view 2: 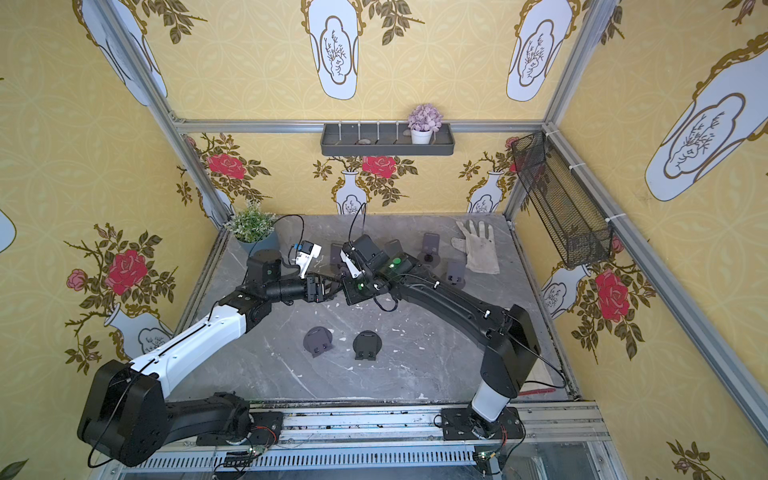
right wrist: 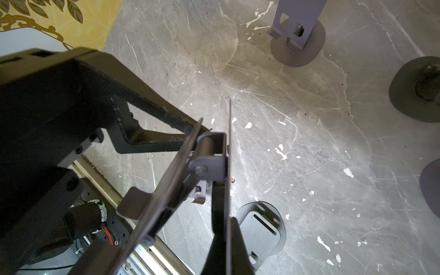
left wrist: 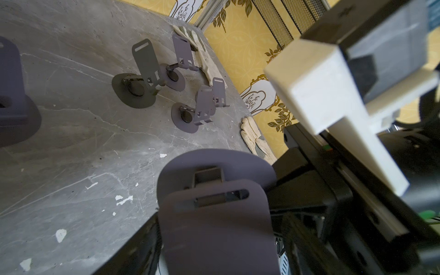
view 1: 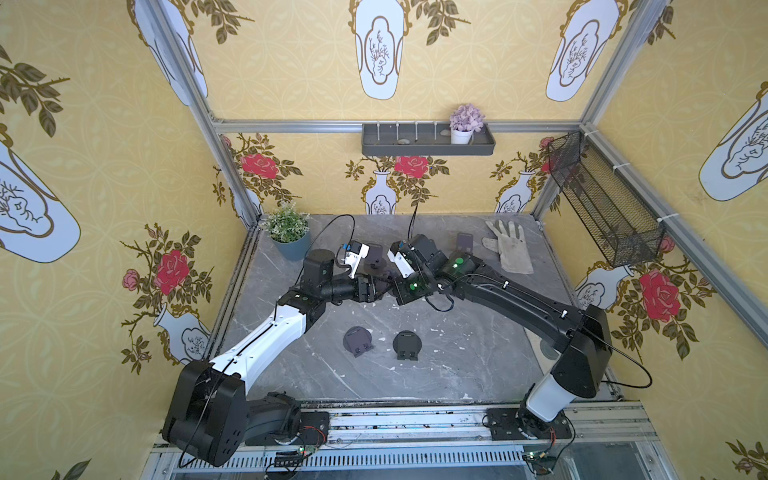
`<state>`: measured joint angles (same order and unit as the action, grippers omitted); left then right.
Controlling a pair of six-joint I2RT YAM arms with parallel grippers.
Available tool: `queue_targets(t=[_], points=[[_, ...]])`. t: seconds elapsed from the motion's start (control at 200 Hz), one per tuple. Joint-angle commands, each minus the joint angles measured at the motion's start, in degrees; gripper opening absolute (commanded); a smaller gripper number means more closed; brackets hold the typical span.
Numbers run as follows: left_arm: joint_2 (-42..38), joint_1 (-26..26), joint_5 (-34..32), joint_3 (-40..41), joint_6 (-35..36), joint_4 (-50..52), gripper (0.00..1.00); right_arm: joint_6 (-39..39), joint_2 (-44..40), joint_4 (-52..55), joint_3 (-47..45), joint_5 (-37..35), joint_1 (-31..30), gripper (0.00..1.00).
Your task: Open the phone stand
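We find the phone stand (left wrist: 214, 214) at the lower centre of the left wrist view, held above the table (left wrist: 71, 119) between both arms, its two plates partly apart. The right end effector (right wrist: 226, 214) is clamped on the thin edge of the base plate. The left end effector (view 1: 379, 289) is at the slotted plate, but it is open and does not grip. Our concern is that a stiff hinge or an off-centre pull could twist the base out of that narrow pinch and drop the stand.
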<state>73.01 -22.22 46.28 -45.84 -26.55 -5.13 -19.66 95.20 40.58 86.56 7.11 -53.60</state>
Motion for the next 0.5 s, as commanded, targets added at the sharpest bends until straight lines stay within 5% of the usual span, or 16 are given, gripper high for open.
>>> queue_targets(t=[0.0,0.205,0.495], points=[[-0.4,0.0,-0.9,-0.2,0.4,-0.6,0.77,-0.5,-0.2,-0.8,-0.5,-1.2,0.0,0.0],[0.2,0.1,-1.1,-0.8,-0.3,-0.6,0.79,-0.3,-0.4,-0.5,-1.0,-2.9,-0.1,0.0],[1.3,0.2,0.0,-0.8,-0.6,-0.8,0.69,0.0,-0.4,-0.2,-0.8,-4.0,-0.2,0.0]])
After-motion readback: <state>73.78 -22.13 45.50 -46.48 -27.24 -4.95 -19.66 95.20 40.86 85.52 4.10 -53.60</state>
